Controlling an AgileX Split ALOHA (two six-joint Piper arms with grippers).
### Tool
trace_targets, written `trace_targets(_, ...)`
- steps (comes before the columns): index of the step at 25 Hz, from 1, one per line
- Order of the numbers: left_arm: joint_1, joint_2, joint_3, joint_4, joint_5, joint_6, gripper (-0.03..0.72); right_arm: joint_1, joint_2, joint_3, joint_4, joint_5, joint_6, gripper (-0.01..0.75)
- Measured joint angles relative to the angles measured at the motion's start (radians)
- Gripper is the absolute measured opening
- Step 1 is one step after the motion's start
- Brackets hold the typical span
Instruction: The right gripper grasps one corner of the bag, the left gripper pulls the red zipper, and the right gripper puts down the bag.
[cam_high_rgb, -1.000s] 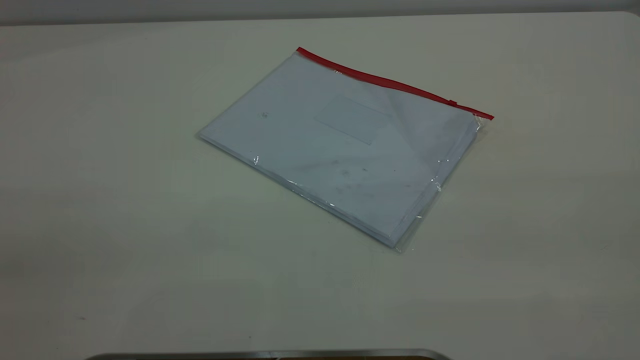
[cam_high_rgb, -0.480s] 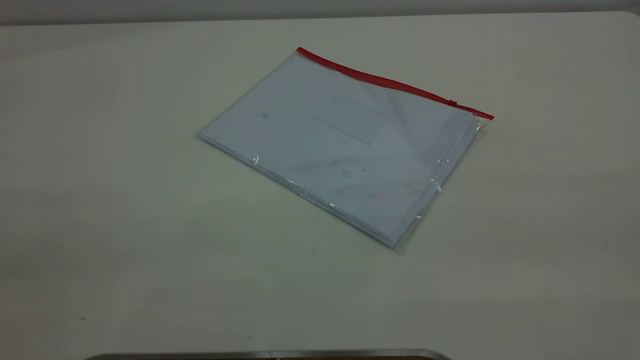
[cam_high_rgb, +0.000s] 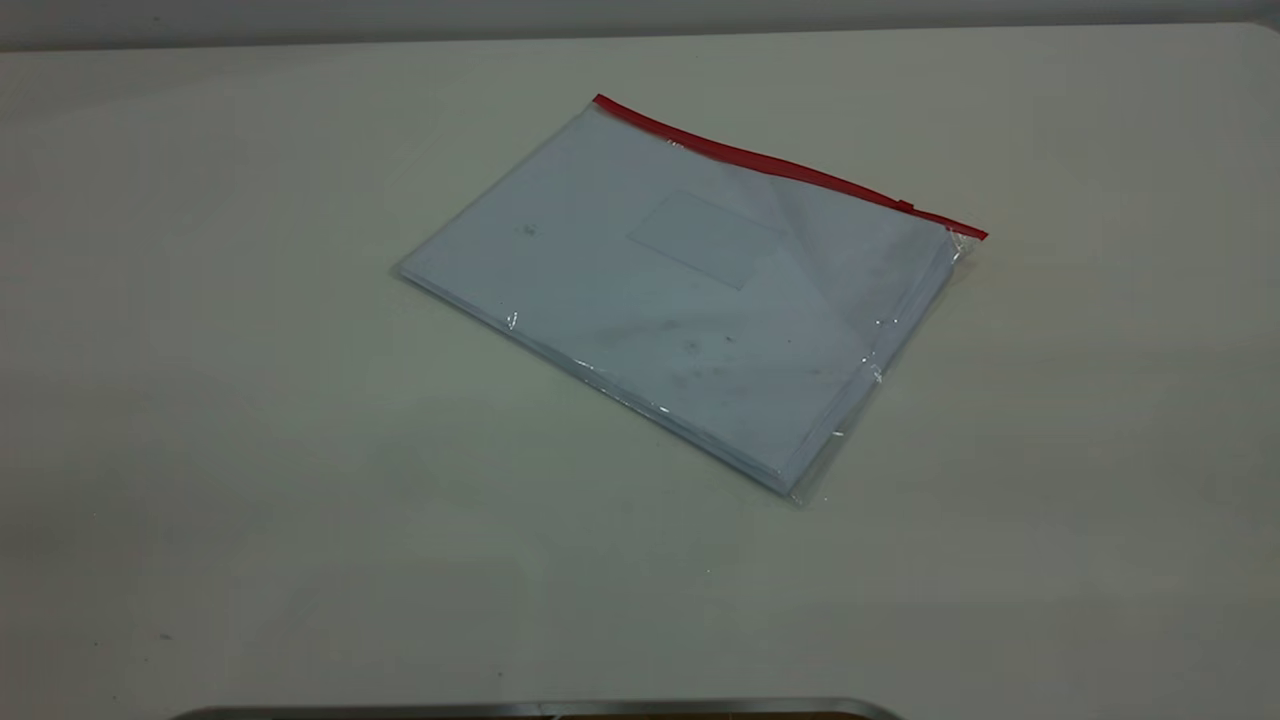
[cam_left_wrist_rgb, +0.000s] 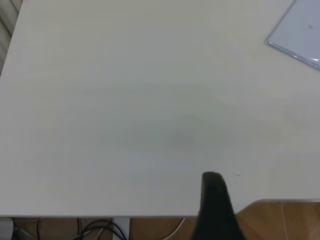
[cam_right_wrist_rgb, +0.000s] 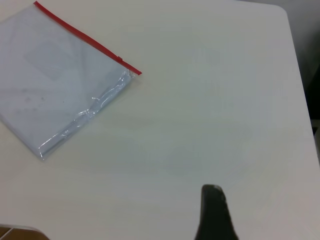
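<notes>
One bag (cam_high_rgb: 690, 300) lay flat on the table (cam_high_rgb: 250, 450), a little toward the far right of the middle in the exterior view, turned at an angle to the table's edges. It was clear plastic with white sheets (cam_high_rgb: 560, 250) inside and one small rectangular pocket (cam_high_rgb: 705, 238) on its face. The red zipper (cam_high_rgb: 790, 168) ran along the bag's far long edge, and its single small slider tab (cam_high_rgb: 905, 206) sat near the right-hand end of that strip. Nothing touched the bag or lay on it, and nothing stood between it and either arm.

Around the bag there was only bare tabletop. A strip of metal edge (cam_high_rgb: 540, 710) showed at the near border of the exterior view.

Neither arm appeared in the exterior view. The left gripper (cam_left_wrist_rgb: 216, 210) hung over the near edge of the table, well apart from the bag, of which only one corner (cam_left_wrist_rgb: 300, 35) showed in its wrist view; just one black finger was visible, so whether its jaws were parted or closed cannot be told. Cables (cam_left_wrist_rgb: 100, 230) hung below the table edge there. The right gripper (cam_right_wrist_rgb: 214, 215) hung over open table, also well apart from the bag (cam_right_wrist_rgb: 55, 75); again one finger alone showed, and the set of its jaws cannot be told.
</notes>
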Motion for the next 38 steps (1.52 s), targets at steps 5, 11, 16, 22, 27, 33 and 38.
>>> trace_targets(5, 0.000, 0.006, 0.000, 0.003, 0.000, -0.006, 0.589, 0.000, 0.000, -0.001, 0.007, -0.006, 0.000, 0.547)
trace_targets(11, 0.000, 0.201, -0.054, 0.063, -0.133, -0.065, 0.589, 0.000, 0.132, -0.079, 0.031, -0.086, 0.008, 0.547)
trace_targets(16, 0.000, 0.484, -0.121, 0.060, -0.359, -0.066, 0.589, 0.000, 0.385, -0.170, 0.065, -0.137, 0.008, 0.547)
trace_targets(22, 0.000, 0.839, -0.224, 0.011, -0.514, -0.060, 0.589, 0.000, 0.666, -0.251, 0.127, -0.184, 0.004, 0.547)
trace_targets(27, 0.000, 1.120, -0.354, 0.001, -0.589, -0.056, 0.589, 0.000, 0.857, -0.260, 0.185, -0.292, 0.001, 0.547)
trace_targets(33, -0.006, 1.417, -0.516, 0.001, -0.674, -0.041, 0.589, 0.000, 1.109, -0.260, 0.271, -0.416, -0.055, 0.547)
trace_targets(38, -0.051, 1.612, -0.632, 0.001, -0.692, 0.053, 0.589, 0.000, 1.345, -0.260, 0.380, -0.519, -0.160, 0.547)
